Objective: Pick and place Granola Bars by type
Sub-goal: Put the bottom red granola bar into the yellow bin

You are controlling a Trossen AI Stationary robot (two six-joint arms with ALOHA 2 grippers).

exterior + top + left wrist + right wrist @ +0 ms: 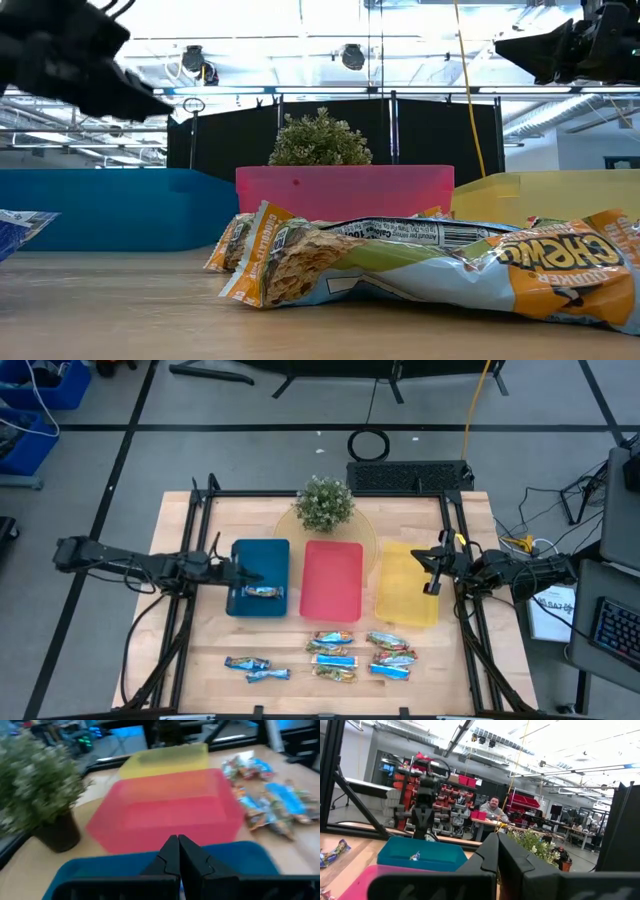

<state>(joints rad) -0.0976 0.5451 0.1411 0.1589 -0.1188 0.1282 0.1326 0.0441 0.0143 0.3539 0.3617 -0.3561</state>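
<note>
One granola bar [263, 592] lies flat in the blue tray [240, 560]. Two more bars [247, 664] lie on the table near its near-left part. Several bars [360, 657] lie in a cluster in front of the red tray [332, 578] and also fill the low view [420, 262]. My left gripper [252, 574] hovers shut above the blue tray, just beyond the bar, and points toward the red tray [165, 815]. My right gripper [432, 576] hangs shut above the right part of the yellow tray [405, 595], touching nothing.
A small potted plant [325, 503] stands on a round mat behind the red tray. The three trays sit side by side across the table's middle. Bare wood [200, 640] shows between the trays and the bars. A person [493, 809] sits far off in the room.
</note>
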